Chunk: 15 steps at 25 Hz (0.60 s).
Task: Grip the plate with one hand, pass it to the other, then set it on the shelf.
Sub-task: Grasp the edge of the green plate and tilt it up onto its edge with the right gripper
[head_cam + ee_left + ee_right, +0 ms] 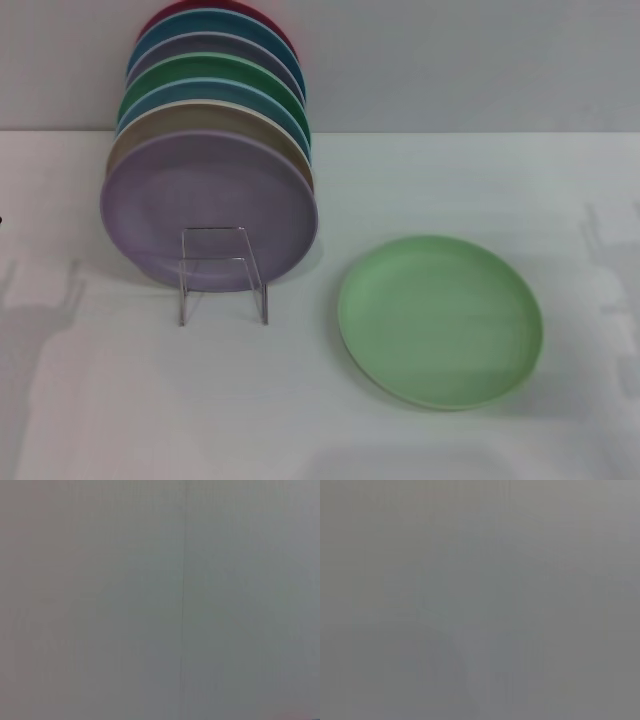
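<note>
The pale mint-green plate [440, 320] lies flat on the white table, right of centre and toward the front. The shelf [223, 273] stands left of centre, a thin metal frame. A row of plates stands on edge on it. No gripper shows in the head view. Both wrist views show only a plain grey surface, with no fingers and no plate.
The row of standing plates leans back toward the wall: a lilac plate [210, 210] in front, then beige, blue, darker green [215, 72], lilac, blue and red. The white table [120, 400] meets a grey wall behind.
</note>
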### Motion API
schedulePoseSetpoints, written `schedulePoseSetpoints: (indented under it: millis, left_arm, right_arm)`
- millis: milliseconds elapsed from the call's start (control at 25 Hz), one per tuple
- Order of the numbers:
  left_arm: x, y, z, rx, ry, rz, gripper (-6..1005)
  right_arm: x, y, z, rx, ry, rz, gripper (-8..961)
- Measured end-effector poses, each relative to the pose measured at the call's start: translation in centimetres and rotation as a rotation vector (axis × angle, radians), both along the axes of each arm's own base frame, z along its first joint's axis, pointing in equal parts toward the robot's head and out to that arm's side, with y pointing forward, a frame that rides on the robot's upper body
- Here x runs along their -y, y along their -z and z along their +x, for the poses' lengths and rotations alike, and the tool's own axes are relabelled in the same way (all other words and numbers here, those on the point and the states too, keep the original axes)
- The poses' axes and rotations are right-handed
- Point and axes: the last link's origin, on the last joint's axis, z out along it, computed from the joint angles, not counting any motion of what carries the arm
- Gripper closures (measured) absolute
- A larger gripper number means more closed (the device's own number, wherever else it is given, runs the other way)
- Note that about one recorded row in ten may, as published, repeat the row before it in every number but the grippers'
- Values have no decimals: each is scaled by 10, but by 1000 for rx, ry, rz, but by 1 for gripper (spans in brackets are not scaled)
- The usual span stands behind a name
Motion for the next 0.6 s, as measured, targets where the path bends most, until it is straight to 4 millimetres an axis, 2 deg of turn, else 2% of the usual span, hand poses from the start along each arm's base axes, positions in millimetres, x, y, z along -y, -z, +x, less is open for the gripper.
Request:
schedulePoseSetpoints:
  millis: [360, 600]
  left_arm:
    - [-8, 4, 8, 9, 26, -18, 229]
    - [-10, 8, 7, 11, 12, -37, 230]
  right_arm:
    - [1, -1, 4, 29, 23, 11, 313]
    - [1, -3, 2, 289, 106, 92, 315]
